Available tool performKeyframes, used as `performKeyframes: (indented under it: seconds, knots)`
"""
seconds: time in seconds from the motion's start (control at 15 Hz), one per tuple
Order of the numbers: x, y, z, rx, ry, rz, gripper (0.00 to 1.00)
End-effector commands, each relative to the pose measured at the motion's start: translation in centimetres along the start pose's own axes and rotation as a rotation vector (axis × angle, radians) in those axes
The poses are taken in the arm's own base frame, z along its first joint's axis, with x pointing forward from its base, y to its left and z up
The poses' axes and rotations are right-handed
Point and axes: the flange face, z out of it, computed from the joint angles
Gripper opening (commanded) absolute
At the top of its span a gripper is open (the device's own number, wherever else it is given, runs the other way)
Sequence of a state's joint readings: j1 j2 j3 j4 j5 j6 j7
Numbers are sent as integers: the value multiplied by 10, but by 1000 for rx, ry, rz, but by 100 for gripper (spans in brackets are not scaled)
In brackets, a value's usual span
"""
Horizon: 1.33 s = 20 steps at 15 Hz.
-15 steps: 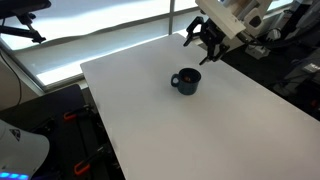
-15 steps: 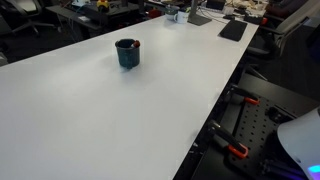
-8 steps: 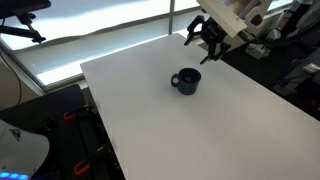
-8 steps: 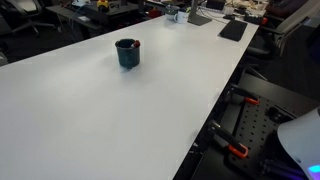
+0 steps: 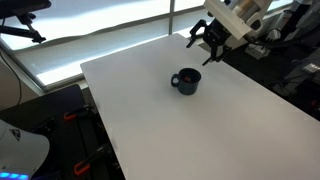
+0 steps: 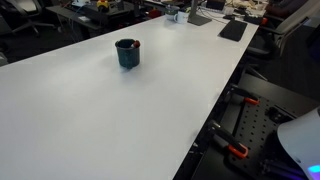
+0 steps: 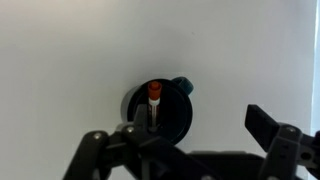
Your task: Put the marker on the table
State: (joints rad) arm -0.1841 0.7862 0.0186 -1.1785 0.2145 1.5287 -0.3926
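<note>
Table point(image 5: 200, 130): wide white top. It lies beneath the gripper and stretches away from it in both exterior views, and it fills the backdrop of the wrist view.

Arm: the Panda's white links come in over the table's far edge in an exterior view point(image 5: 235, 15), wrist angled down toward the tabletop.

Gripper point(image 5: 203, 45): fingers spread wide with nothing between them. It hangs in the air above the table edge, touching neither the top nor the mug.

Mug point(image 5: 186, 81): dark blue, upright, handle showing. It sits lower than the gripper and well apart from it. In the wrist view point(image 7: 170, 115) it is off to the left, at the tip of the left finger.

Marker point(image 7: 154, 100): stands inside the mug and leans on the inner wall, orange-red end uppermost. It is ahead of and below the gripper, nearer the finger on the left of the wrist view. It is too small to make out clearly in the exterior views.

Step in hand: by my reading, the approach. The marker is not yet grasped and not yet on the table.

Next move: likely a descent over the mug mouth, with the fingers brought either side of the marker's upper end. After that, a firm close, a straight lift clear of the rim and a set-down on bare tabletop beside the mug.

Caution: the wide-spread fingers could catch the rim and tip the mug.
</note>
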Motion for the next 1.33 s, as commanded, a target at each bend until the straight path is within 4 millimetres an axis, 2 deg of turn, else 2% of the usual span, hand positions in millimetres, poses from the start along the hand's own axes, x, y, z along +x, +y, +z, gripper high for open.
performKeyframes:
  seconds: [0.0, 0.07, 0.13, 0.27, 0.47, 0.93, 1.27]
  knots:
    - [20, -4, 16, 19, -80, -32, 100]
    - [21, -5, 23, 33, -97, -43, 100]
    - [15, -3, 19, 28, -64, -23, 100]
    - [22, -1, 30, 38, -83, -28, 100]
    - [23, 1, 32, 39, -89, -28, 100]
    - [24, 19, 53, 68, -109, -9, 100]
    - [25, 25, 60, 69, -120, 1, 100]
